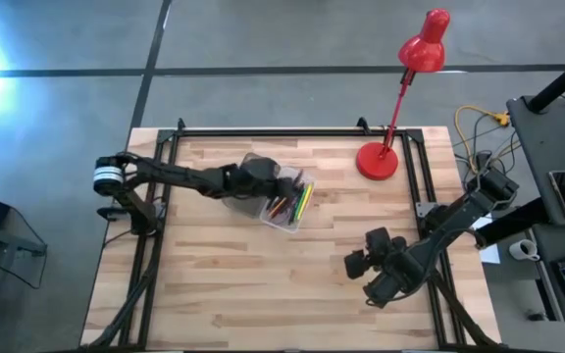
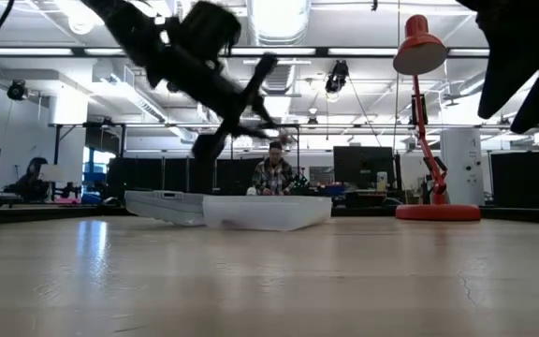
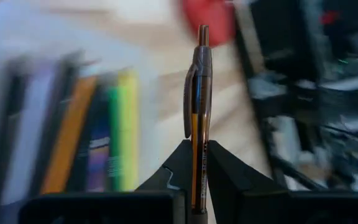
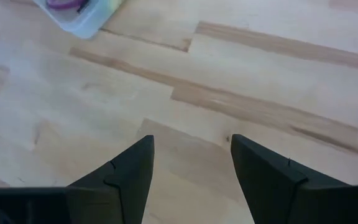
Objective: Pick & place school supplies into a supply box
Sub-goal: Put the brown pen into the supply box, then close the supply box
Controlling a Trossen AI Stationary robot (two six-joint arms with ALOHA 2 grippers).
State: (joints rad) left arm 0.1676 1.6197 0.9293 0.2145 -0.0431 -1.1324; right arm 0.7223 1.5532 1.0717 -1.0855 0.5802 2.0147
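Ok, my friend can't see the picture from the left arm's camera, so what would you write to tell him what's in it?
The left pincer is shut on a brown pen that sticks straight out from its fingers. Behind it, blurred, lie more supplies: an orange pencil, a yellow-green pen and some dark ones, over the wooden table.

Surface: pale butcher-block wooden table (image 1: 243, 284) with a black metal frame along its edges.
Centre: small translucent plastic pencil case (image 1: 284, 204), lid open, resting flat on the wood.
Far right corner: red desk lamp (image 1: 379, 160), round base on the table.
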